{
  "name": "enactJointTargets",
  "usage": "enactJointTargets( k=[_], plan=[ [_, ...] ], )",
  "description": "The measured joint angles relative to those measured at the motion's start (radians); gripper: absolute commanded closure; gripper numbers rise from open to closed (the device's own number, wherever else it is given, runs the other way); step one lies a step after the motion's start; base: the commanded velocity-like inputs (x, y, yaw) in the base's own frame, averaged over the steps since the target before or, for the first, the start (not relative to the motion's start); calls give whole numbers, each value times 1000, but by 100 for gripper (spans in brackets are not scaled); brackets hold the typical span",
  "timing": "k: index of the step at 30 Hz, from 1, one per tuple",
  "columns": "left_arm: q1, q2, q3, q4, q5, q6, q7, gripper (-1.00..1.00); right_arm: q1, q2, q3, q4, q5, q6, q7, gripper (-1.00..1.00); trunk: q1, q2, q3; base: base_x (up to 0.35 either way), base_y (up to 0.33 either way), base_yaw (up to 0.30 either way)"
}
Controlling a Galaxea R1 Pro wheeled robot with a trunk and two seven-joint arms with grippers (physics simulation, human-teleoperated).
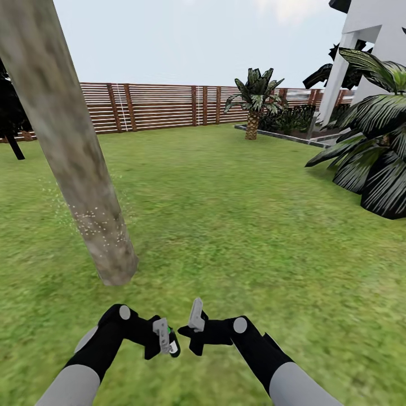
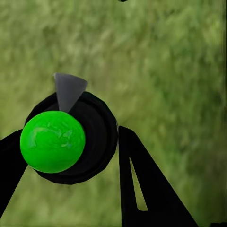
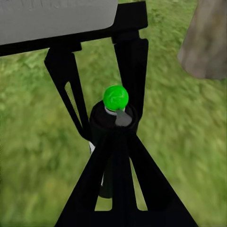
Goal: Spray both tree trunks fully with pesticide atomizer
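On my left stands the tree trunk (image 1: 79, 163), speckled with spray low down only. My left end effector (image 1: 169, 340) grips the pesticide atomizer (image 2: 66, 139); I should aim its nozzle higher. The right end effector (image 1: 192, 332) is clenched.
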Motion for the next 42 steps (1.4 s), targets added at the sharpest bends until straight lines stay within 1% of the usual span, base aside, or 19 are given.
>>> enactJointTargets(
  k=[3, 5, 6, 7, 9, 24, 26, 28, 42],
  plan=[
    [0, 0, -2, 0, -1, -2, -5, 100, 0, -1, 0, 0, 1, 0, 0, 100, 0, 0, 0, 0, 0, 0],
    [0, 0, -27, 2, -2, -3, -6, 100, 0, -1, 0, 0, 1, 0, 0, 100, 0, 0, 0, 0, 0, 0],
    [0, 1, -50, 3, -2, -4, -7, 100, 0, -2, 0, 0, 1, 0, 0, 100, 0, 0, 0, 0, 0, 0],
    [0, 1, -60, 4, -1, -4, -7, 100, 0, -2, 0, 0, 1, 0, 0, 100, 0, 0, 0, 0, 0, 0],
    [0, 1, -68, 3, 4, -4, -7, 100, 0, -2, 0, 1, 2, 0, 0, 100, 0, 0, 0, 0, 0, 0],
    [0, 1, -65, 13, 12, -5, -8, 100, 0, -4, -1, 2, 2, 0, 0, 100, 0, 0, 0, 0, 0, 0],
    [0, 1, -66, 13, 38, -6, -8, 100, 0, -5, 0, 3, 2, 0, 0, 100, 0, 0, 0, 0, 0, 0],
    [0, 1, -67, 14, 52, -7, -8, 100, 0, -5, 0, 3, 2, 0, 0, 100, 0, 0, 0, 0, 0, 0],
    [0, 0, -66, 14, 68, -8, -8, 100, 0, -5, 0, 3, 2, 0, 0, 100, 0, 0, 0, 0, 0, 0]
  ],
)
